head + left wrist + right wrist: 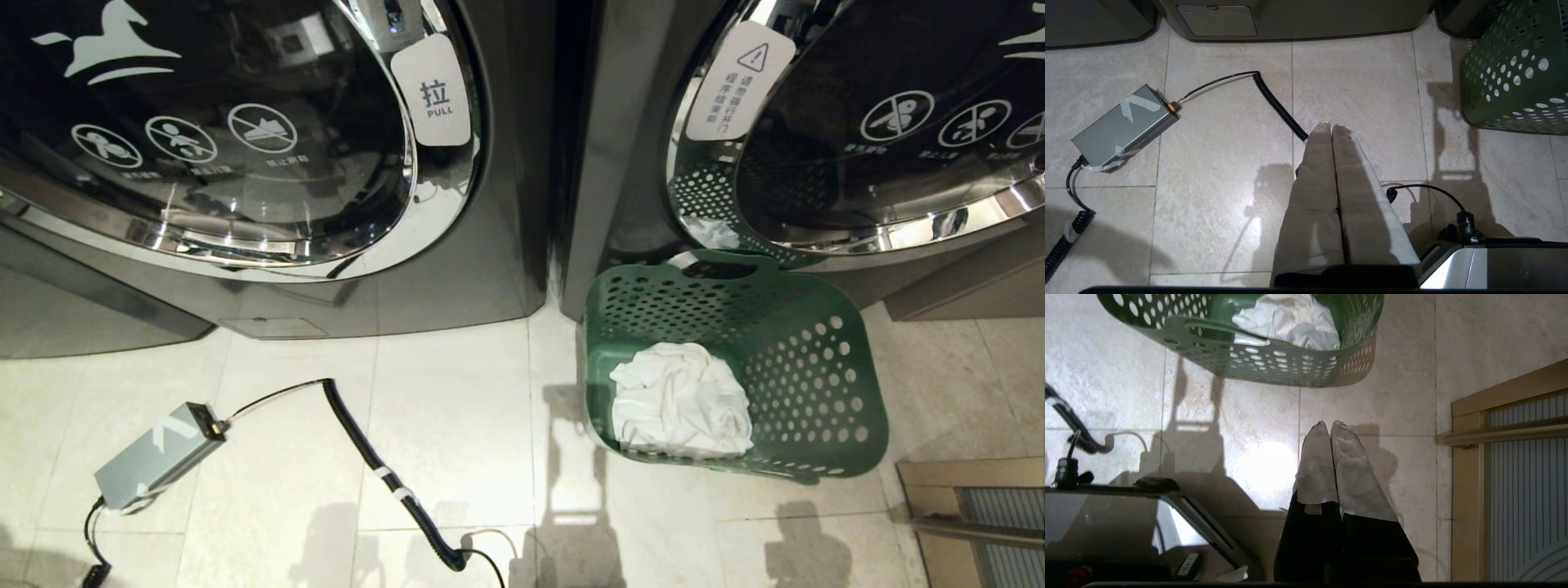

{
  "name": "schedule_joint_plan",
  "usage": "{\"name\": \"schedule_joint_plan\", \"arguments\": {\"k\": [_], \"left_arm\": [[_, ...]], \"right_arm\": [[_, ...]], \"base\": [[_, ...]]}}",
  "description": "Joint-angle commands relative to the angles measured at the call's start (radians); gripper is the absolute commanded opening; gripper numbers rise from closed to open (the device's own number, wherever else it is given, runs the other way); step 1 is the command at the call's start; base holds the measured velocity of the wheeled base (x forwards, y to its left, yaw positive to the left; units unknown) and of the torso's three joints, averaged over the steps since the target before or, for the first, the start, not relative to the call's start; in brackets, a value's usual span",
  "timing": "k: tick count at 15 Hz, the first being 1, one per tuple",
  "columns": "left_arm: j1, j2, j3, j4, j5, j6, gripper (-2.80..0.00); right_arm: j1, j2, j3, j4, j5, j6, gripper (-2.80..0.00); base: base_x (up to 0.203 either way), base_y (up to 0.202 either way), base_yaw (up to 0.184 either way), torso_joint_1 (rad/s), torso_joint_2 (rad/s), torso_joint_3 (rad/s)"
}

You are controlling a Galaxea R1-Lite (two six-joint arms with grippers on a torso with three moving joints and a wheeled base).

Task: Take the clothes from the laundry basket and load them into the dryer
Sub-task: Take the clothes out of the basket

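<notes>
Here, white clothes (682, 398) sit in the laundry basket (804, 367) at five o'clock below the dryer (882, 122); left tool (1331, 127) and right tool (1329, 425) hang pinched together, empty.

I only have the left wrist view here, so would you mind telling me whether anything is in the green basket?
Observer: Yes. A crumpled white cloth lies in the laundry basket, filling about half of its floor.
Operator: Thank you. Where does the basket stand relative to the machines?
Observer: It sits on the floor directly below the right-hand machine's round door. The left-hand machine's door carries a PULL label.
Operator: And where is the right gripper?
Observer: The right gripper is shut and empty, over bare floor tiles, short of the basket's near wall.
Operator: Anything near it?
Observer: A wooden-framed panel stands close beside it, on the side away from the robot's base.
</notes>
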Motion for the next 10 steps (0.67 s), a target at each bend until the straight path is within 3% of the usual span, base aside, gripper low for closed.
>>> {"name": "schedule_joint_plan", "arguments": {"k": [1,3,6,10], "left_arm": [[0.0,0.0,0.001,0.0,0.0,0.0,-2.8],[0.0,0.0,0.0,0.0,0.0,0.001,-2.8],[0.0,0.0,0.002,0.0,-0.001,0.0,-2.8],[0.0,0.0,0.0,0.0,0.0,0.0,-2.8]], "right_arm": [[0.0,0.012,-0.078,-0.016,0.001,-0.005,-2.8],[0.0,0.127,-0.19,-0.018,0.001,-0.007,-2.8],[0.001,0.468,-0.344,-0.021,0.005,-0.005,-2.8],[0.006,0.9,-0.399,-0.041,0.062,0.003,-2.8]], "base": [[0.0,0.0,0.0,0.006,0.01,-0.045],[0.0,0.0,0.0,0.0,0.0,0.0],[0.0,0.0,0.0,0.0,0.0,0.0],[0.0,0.0,0.0,0.0,0.0,0.0]]}}
